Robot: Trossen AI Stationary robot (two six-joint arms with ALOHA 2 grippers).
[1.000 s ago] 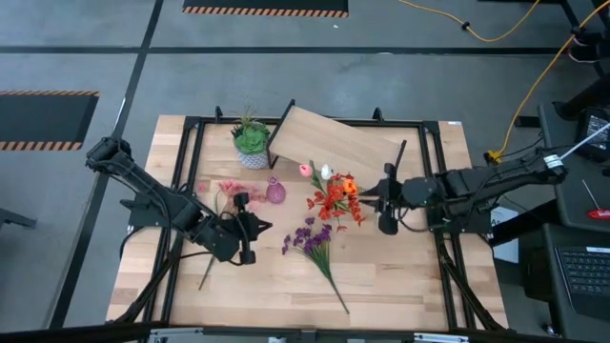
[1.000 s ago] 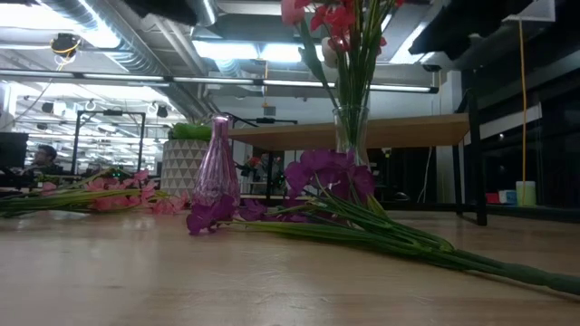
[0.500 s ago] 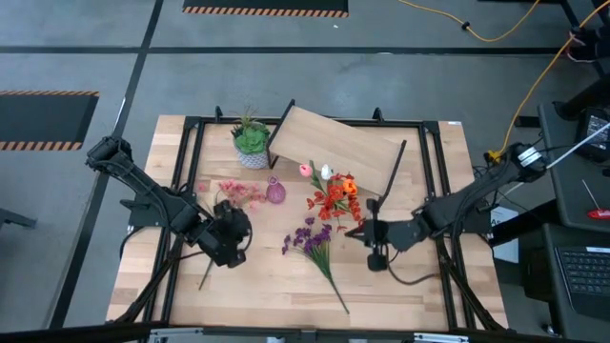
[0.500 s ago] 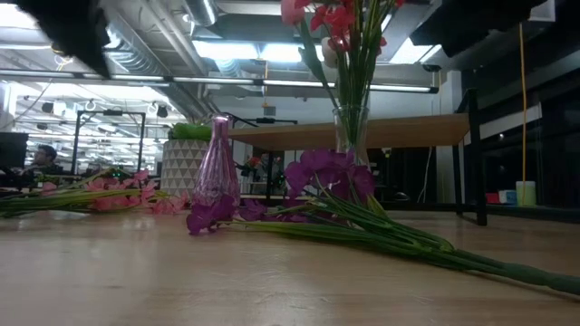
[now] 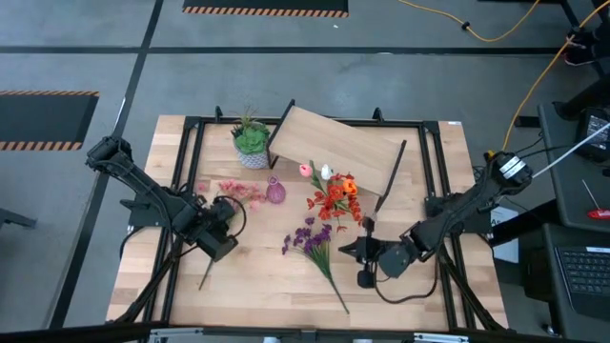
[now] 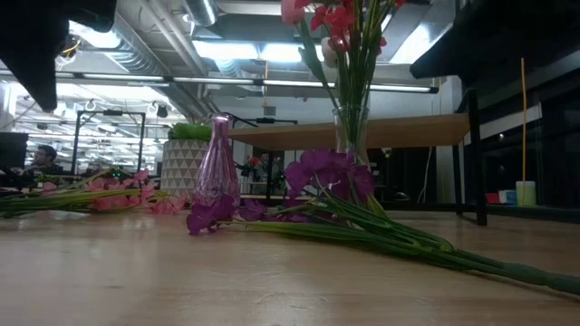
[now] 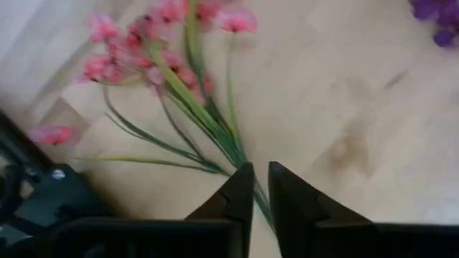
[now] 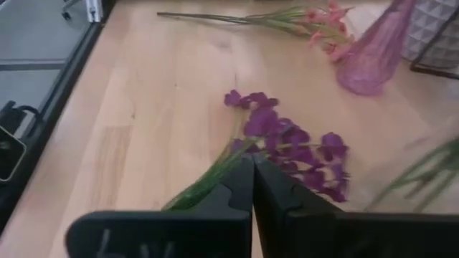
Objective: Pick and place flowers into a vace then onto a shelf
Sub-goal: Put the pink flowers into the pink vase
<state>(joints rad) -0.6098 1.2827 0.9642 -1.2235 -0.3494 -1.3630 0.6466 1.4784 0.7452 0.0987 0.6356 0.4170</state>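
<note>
Lying flat on the pale wooden bench, the loose flowers are in two bunches. The pink stems have thin green stalks and small soft blossoms, fanned out just beyond my left claw, whose dark fingers sit nearly together with only a narrow gap and nothing pinched. The purple stems carry ruffled clusters on long grassy stalks, directly ahead of my right claw, whose fingers are pressed together, empty.

Between the two bunches stands a small pink glass bottle vase, narrow-necked and translucent. Farther back, a clear glass vase already holds upright red, orange, white and pink blooms on green stems. Behind it is the shelf, a smooth light wooden board on thin black legs, with a spiky green plant in a faceted white pot beside it.
</note>
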